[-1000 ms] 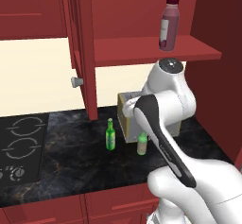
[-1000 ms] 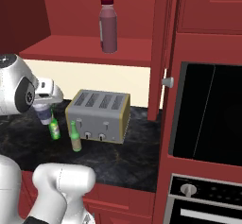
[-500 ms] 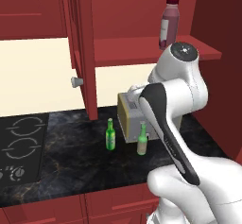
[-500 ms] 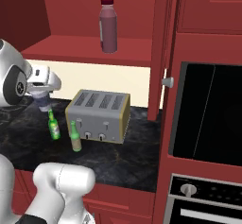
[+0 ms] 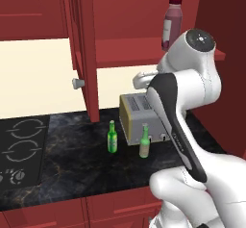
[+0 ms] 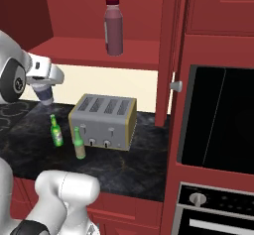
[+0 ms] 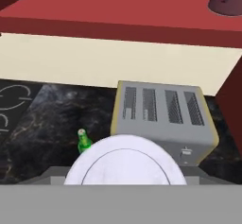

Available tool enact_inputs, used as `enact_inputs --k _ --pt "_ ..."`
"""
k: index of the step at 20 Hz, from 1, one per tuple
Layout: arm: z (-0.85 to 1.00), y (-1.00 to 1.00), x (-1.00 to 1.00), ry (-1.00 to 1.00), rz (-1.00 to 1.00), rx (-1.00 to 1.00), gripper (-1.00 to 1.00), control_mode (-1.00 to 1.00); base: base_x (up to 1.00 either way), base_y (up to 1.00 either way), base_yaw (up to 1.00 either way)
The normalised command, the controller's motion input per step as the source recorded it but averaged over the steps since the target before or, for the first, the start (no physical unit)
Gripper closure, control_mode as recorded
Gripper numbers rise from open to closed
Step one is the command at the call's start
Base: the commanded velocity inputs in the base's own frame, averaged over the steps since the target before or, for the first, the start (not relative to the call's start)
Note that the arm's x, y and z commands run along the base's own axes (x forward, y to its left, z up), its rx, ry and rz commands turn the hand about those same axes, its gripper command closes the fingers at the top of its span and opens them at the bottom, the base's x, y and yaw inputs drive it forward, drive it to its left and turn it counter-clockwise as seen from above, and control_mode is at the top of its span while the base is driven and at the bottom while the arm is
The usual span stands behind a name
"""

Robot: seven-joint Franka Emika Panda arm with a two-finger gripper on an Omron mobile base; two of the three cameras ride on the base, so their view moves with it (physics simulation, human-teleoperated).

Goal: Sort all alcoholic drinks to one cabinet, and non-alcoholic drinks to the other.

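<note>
Found the stovetop (image 5: 23,145) farthest left of the toaster (image 6: 103,122), set flush into the dark marbled counter (image 5: 72,174).

Saw the gripper (image 6: 44,86) up and to the left of the toaster, well above the counter, in the right base view. Found it clamped on the white lidded cup (image 6: 46,98), jaws spread wide around it, the cup's dark sleeve hanging below the hand. Met the cup's round white lid (image 7: 124,164) close up in the hand view, hiding both finger tips, so could not tell from there how the pads sat on it.

Noted the bright green bottle (image 6: 56,131) upright on the counter, just left of the toaster and apart from it. Picked out its neck and cap (image 7: 83,140) past the lid's edge in the hand view.

Noted the olive bottle (image 6: 79,144) upright too, right at the toaster's front left corner; could not tell whether touching.

Spotted the juice bottle (image 6: 113,27) upright on the open cabinet's shelf (image 6: 74,50), above the toaster, cap on.

Registered an open cabinet door (image 6: 166,55) with a round knob to the right of the toaster, and a black-fronted oven (image 6: 218,120) farther right.
</note>
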Motion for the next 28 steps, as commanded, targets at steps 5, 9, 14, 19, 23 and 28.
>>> enact_inputs --k 5,9,14,19,23,28 --pt "0.44 -0.08 -0.01 -0.06 -0.03 0.04 1.00 -1.00 0.00 0.00 0.00" --pt "0.42 -0.11 0.00 -0.08 -0.04 0.02 1.00 -1.00 0.00 0.00 0.00" --pt "0.37 -0.11 0.00 -0.10 -0.05 0.01 1.00 -1.00 0.00 0.00 0.00" --pt "0.19 -0.06 0.06 -0.08 -0.02 0.03 1.00 -1.00 0.00 0.00 0.00" --pt "0.04 -0.01 0.19 -0.04 0.00 0.04 1.00 -1.00 0.00 0.00 0.00" --pt "0.09 0.00 0.24 -0.04 0.00 0.04 1.00 -1.00 0.00 0.00 0.00"
